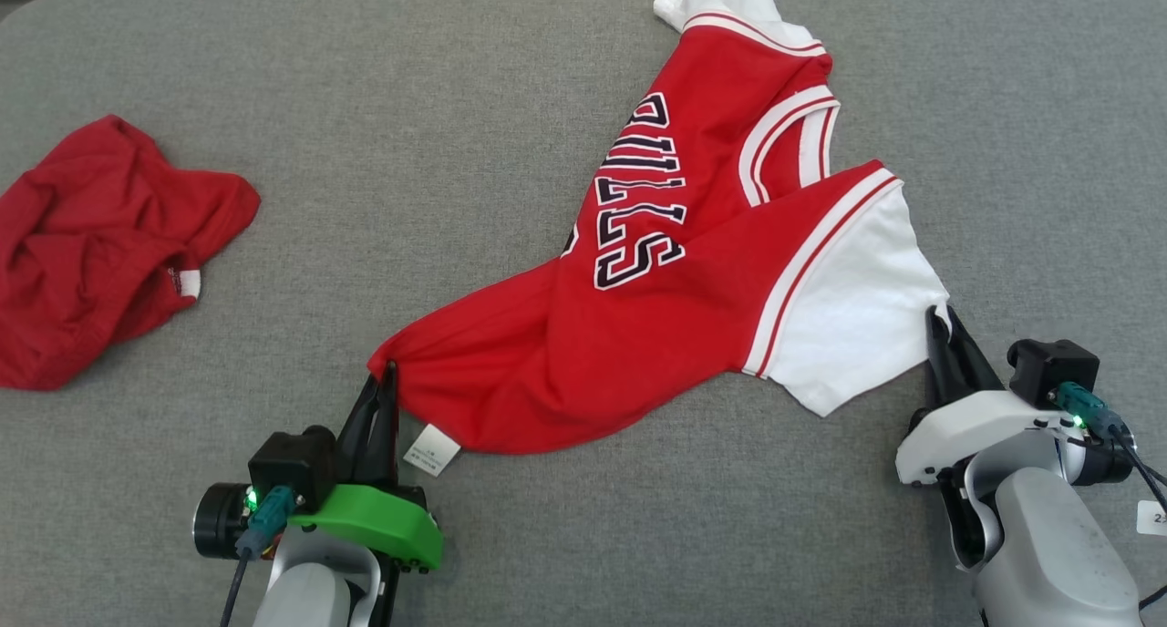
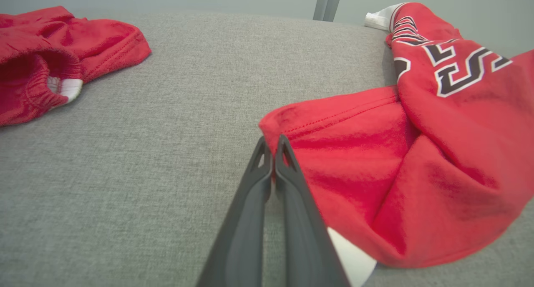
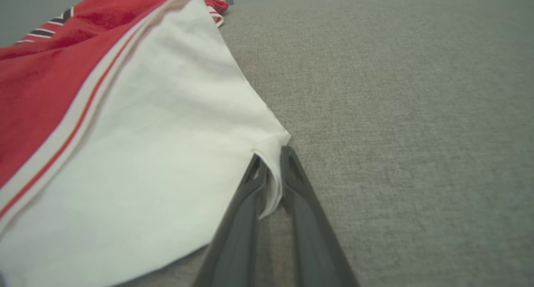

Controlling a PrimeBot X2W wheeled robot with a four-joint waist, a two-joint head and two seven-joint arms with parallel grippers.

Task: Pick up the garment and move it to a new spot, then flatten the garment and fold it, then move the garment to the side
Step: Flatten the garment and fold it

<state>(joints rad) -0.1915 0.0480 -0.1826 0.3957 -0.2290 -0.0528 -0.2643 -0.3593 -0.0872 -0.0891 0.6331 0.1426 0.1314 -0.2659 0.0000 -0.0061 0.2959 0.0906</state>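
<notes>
Jersey (image 1: pixel 638 335): left claw (image 1: pixel 390 372) pinches hem, right claw (image 1: pixel 939 322) pinches sleeve; crumpled red cloth (image 1: pixel 100 244) lies apart.

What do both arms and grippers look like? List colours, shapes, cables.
Left gripper: two long dark tapered fingers, green wrist cover, black camera block, teal plug with dark cable, pale grey forearm. Right gripper: same fingers, white cover, black block, teal plug, black cable, grey forearm.
</notes>
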